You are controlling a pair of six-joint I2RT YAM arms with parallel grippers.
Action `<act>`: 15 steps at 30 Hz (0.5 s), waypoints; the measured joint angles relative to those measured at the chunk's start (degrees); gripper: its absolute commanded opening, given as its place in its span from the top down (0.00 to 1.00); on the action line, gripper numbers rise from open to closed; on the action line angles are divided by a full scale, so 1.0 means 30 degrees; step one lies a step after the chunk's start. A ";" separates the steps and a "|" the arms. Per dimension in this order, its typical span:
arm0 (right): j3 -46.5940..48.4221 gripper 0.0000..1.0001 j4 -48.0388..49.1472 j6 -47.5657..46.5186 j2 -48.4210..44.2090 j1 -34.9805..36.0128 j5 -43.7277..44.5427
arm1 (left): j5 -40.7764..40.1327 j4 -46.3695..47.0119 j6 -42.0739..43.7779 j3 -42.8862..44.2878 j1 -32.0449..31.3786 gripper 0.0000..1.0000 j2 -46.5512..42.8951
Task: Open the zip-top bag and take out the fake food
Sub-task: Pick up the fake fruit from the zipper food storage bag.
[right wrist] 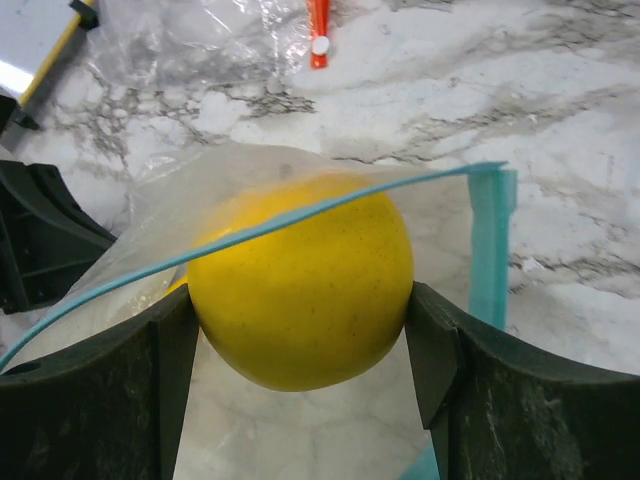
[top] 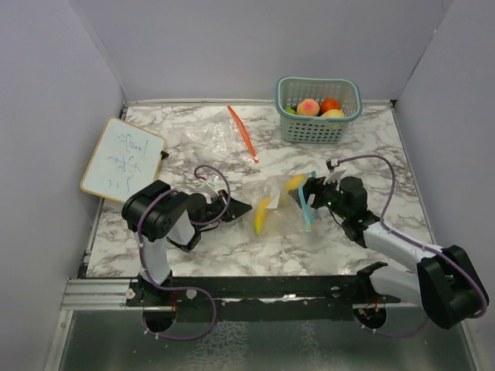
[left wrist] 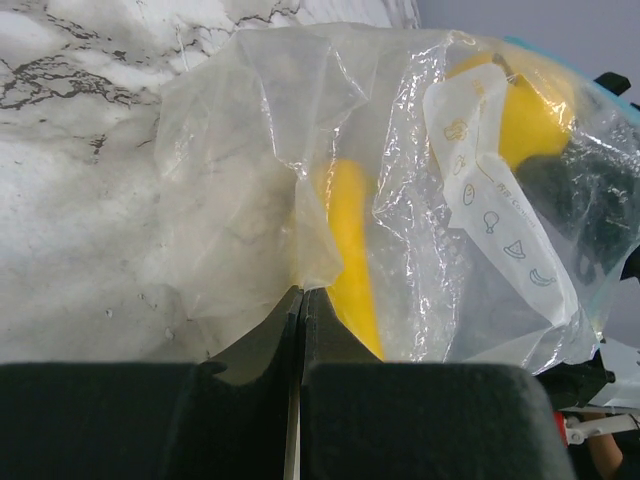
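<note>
Round yellow plastic lemon [right wrist: 300, 285], smooth with faint speckles, sits in the mouth of the clear zip-top plastic bag [top: 282, 210] mid marble surface [top: 418, 170]; right hand [right wrist: 300, 300] clamps it on both sides; left hand [left wrist: 300, 298], pressed together, pinches the bag's left film; long yellow plastic banana [left wrist: 350, 250] lies inside, just beyond.

Marble-pattern counter [top: 402, 139]. Teal mesh basket [top: 313, 130] at the far edge, toward the far right corner. Handwritten whiteboard [top: 122, 158] overhangs the left edge. Crumpled clear bag [top: 210, 139] with orange-red strip [top: 244, 133], far-centre.
</note>
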 measured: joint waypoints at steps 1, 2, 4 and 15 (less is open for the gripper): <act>0.0058 0.39 -0.0911 -0.0197 -0.0772 -0.0051 0.0415 | -0.0073 0.0182 -0.0124 -0.0095 0.0015 1.00 0.0015; 0.0066 0.39 -0.1705 -0.0321 -0.1406 -0.0109 0.0772 | -0.0175 0.0328 -0.0204 -0.0153 0.0029 1.00 0.0022; 0.0073 0.39 -0.3038 -0.0430 -0.2477 -0.0270 0.1319 | -0.0401 0.0648 -0.0291 -0.0255 0.0044 1.00 0.0022; 0.3293 0.39 -0.7155 -0.1260 -0.3541 -0.1166 0.4473 | -0.0685 0.0954 -0.0568 -0.0765 0.0321 1.00 0.0015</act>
